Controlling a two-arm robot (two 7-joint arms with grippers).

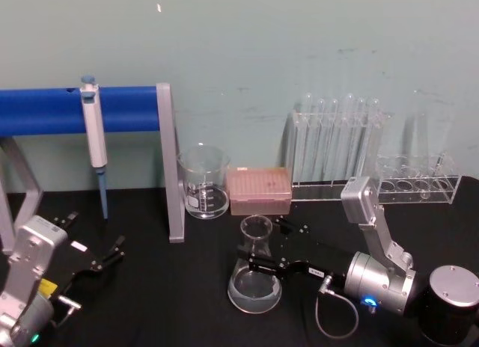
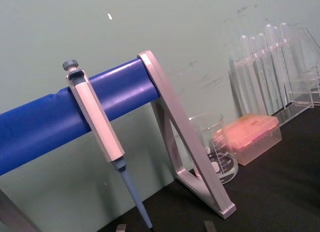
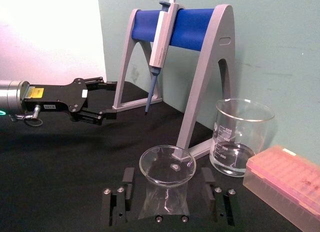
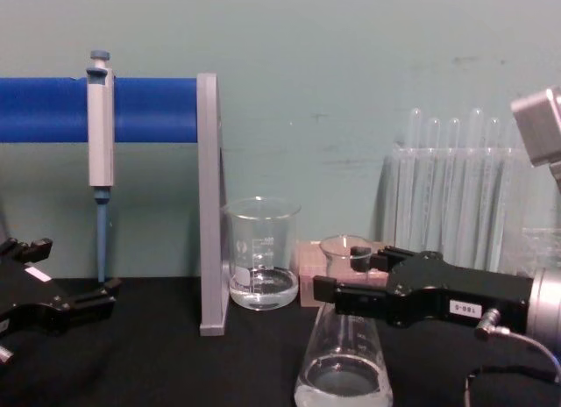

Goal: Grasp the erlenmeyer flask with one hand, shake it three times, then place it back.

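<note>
While the erlenmeyer flask [image 1: 255,283] is standing on the surface [image 1: 165,306] at lower centre of the head view, its neck is being straddled by the right claw [image 1: 258,242], seemingly open. A level squeeze below the rim is being called for. The left claw [image 1: 91,238] is being held open, lower left.

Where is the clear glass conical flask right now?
Head view: the clear glass conical flask stands on the black table, near centre, just in front of the pink tip box, its neck between the right end effector's open fingers.
</note>
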